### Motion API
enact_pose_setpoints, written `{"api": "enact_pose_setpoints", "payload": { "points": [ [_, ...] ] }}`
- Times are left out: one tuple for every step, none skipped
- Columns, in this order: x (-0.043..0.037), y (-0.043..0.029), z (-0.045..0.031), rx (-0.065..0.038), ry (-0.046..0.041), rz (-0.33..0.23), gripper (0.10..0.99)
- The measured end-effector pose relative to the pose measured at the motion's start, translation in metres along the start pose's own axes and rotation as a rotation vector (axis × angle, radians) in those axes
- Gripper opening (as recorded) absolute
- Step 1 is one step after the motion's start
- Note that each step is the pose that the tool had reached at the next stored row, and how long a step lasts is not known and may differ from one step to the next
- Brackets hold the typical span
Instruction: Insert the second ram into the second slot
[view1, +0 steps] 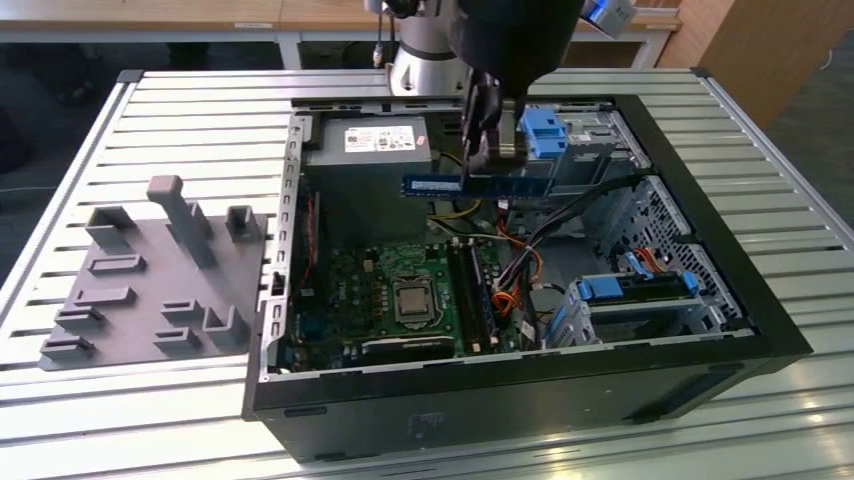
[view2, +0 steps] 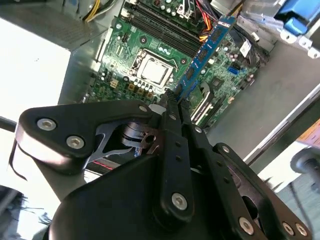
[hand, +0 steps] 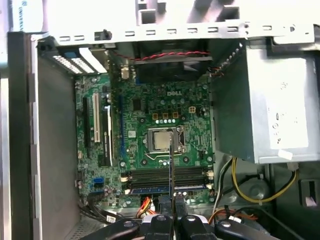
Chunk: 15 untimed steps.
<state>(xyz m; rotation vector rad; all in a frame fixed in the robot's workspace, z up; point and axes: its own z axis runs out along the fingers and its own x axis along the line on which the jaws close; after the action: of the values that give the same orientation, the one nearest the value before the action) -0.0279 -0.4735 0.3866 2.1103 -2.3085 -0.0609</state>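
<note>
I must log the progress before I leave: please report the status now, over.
Gripper shut on the second ram. Ram hangs above the motherboard, not yet seated. Path down looks free.

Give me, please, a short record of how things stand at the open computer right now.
gripper: shut on the memory stick
memory stick: blue, lifted clear above the motherboard, not seated in any slot
memory slots: on the motherboard, beside the processor socket
computer case: lying on its side, open on top
grey holder: on the table, at the exterior view's left of the computer case
</note>
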Motion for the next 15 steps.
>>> {"api": "enact_pose_setpoints", "payload": {
  "points": [
    [0.0000, 0.0000, 0.0001, 0.000, -0.0007, 0.018, 0.137],
    [0.0000, 0.0000, 0.0001, 0.001, -0.0013, 0.036, 0.137],
    [0.0000, 0.0000, 0.0001, 0.001, -0.0020, 0.055, 0.137],
    [0.0000, 0.0000, 0.0002, 0.001, -0.0026, 0.071, 0.137],
    [0.0000, 0.0000, 0.0003, 0.001, -0.0030, 0.085, 0.137],
    [0.0000, 0.0000, 0.0003, 0.002, -0.0036, 0.099, 0.137],
    [-0.0001, 0.0000, 0.0004, 0.002, -0.0040, 0.114, 0.137],
    [0.0000, 0.0000, 0.0004, 0.002, -0.0043, 0.127, 0.137],
    [-0.0001, 0.0000, 0.0004, 0.002, -0.0046, 0.139, 0.137],
    [-0.0001, 0.0000, 0.0005, 0.003, -0.0049, 0.152, 0.137],
    [-0.0001, 0.0000, 0.0005, 0.003, -0.0053, 0.165, 0.137],
    [-0.0001, 0.0000, 0.0005, 0.003, -0.0057, 0.177, 0.137],
    [-0.0001, 0.0000, 0.0005, 0.003, -0.0060, 0.188, 0.137],
    [-0.0001, 0.0000, 0.0006, 0.003, -0.0064, 0.198, 0.137],
    [-0.0001, 0.0000, 0.0006, 0.004, -0.0066, 0.207, 0.137]
  ]
}}
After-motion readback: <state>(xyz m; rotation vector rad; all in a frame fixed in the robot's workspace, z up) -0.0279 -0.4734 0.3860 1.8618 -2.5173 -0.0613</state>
